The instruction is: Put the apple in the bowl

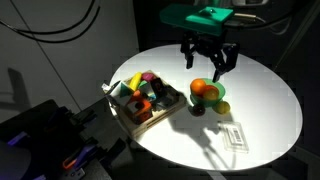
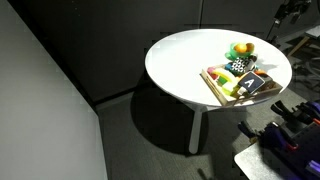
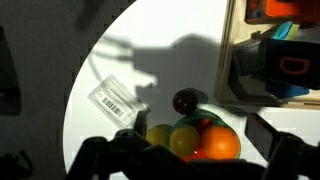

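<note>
The gripper (image 1: 209,64) hung spread wide and empty above the green bowl (image 1: 219,104). The apple (image 3: 184,101) lay on the white table (image 1: 270,110), just beside it.

- Probably a lab or office: a round white table (image 2: 175,60) stands on a plain grey floor (image 2: 150,140).
- Dark partition walls (image 2: 90,50) stand beyond the table's edge.
- Dark equipment (image 1: 40,135) crowds one edge.

The gripper's (image 3: 195,160) dark fingers stand wide apart. Between them sits a shallow green bowl (image 3: 186,136) holding a bright orange round fruit (image 3: 220,146). Just ahead of the bowl, a small dark red apple (image 3: 185,101) rests on the white round table (image 3: 150,60). A barcoded white card (image 3: 118,98) lies farther ahead, off to one side.
</note>
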Tool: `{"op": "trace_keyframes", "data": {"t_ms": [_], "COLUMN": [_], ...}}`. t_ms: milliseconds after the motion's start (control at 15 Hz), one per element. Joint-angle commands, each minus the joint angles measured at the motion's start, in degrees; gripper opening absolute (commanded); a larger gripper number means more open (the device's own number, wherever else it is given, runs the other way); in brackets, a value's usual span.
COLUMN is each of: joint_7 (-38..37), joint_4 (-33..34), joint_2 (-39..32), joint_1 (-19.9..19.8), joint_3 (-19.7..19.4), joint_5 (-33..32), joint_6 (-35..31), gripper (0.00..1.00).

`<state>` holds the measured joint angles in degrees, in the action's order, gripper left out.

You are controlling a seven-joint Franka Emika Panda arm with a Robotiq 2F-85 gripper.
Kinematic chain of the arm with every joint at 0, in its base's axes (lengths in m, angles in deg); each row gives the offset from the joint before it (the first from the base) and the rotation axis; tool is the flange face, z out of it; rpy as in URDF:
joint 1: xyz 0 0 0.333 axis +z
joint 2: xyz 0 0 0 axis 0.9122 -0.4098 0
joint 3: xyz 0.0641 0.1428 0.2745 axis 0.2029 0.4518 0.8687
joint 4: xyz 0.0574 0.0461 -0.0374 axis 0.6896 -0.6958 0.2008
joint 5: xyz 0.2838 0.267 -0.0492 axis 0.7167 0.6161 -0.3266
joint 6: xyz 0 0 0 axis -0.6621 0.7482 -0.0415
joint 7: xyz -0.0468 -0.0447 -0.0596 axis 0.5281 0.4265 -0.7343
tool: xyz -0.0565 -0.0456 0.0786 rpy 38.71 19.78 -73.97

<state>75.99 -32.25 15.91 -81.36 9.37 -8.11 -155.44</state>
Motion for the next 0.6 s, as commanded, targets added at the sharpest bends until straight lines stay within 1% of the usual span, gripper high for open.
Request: {"op": "trace_keyframes", "data": {"t_ms": [0,533], "joint_7": [1.7,5.1], "joint_4": [3.7,7.7], "joint_2": [-5.2,-14.0], "joint_1": [-2.1,-5.0], "joint_3": [1.1,3.2], "joint_5": [0.8,-0.1], "joint_6": [-0.4,-2.1], "gripper": [1.0,1.0]}}
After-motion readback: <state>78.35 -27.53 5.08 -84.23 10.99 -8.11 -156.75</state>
